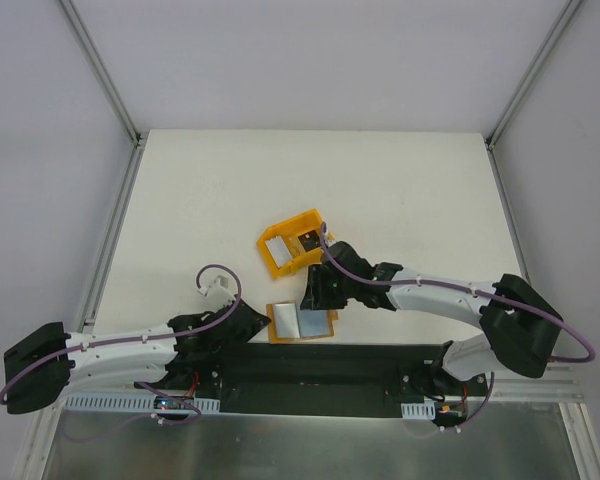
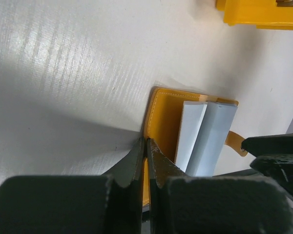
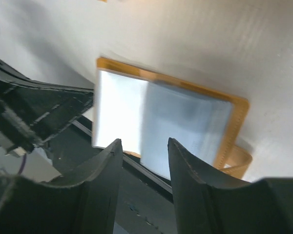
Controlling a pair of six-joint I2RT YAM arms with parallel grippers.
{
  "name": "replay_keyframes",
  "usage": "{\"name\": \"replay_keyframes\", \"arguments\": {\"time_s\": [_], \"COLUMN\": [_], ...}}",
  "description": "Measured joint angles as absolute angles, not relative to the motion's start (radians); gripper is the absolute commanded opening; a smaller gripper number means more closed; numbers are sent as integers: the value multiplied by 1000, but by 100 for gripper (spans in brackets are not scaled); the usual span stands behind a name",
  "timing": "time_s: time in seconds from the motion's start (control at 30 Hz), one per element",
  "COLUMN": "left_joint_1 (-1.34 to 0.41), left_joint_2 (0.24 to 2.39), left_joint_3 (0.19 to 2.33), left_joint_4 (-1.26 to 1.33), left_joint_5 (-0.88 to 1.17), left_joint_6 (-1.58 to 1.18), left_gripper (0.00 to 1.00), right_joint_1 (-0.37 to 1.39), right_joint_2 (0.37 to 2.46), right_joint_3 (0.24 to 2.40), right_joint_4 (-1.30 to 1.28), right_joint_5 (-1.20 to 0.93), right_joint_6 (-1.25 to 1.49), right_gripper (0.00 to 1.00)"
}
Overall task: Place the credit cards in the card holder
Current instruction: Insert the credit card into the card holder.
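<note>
In the top external view we look steeply down from high above the near edge, far enough back to cover the whole tabletop (image 1: 400, 180). The left wrist camera sits close behind the left pincer (image 2: 146, 144), facing low across the surface towards the far right. The right wrist camera sits behind the right pincer (image 3: 144, 146), looking down at close range. All three views share the card holder (image 1: 300, 322).

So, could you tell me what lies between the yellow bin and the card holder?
In the top view the right gripper hangs over that stretch, jaws apart, by the card holder; the left wrist view shows only bare table there.
</note>
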State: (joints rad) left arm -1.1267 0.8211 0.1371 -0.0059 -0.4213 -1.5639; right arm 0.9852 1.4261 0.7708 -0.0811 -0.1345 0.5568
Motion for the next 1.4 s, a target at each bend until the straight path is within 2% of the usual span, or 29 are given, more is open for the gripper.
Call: {"name": "replay_keyframes", "arguments": {"time_s": [0.33,0.83,1.13,1.4], "left_joint_1": [-1127,-1127,-1127,-1127], "left_joint_2": [834,849,857,800], "left_joint_3": [149,160,165,116], "left_joint_4": [-7,-11,-12,4], "left_joint_5": [-421,-421,-421,-424], "left_joint_6": [-1526,-1515,-1521,-1580], "left_gripper": [0,0,0,0], "right_joint_1": [985,1021,1028,1026], "right_joint_2": [1445,1549,1668,1675], "right_joint_3": [749,789,838,842], "right_joint_4": [-141,-98,39,223], "right_joint_5": [-109,-149,-291,-418], "right_joint_6": [557,554,567,604], "right_gripper": [45,44,45,45]}}
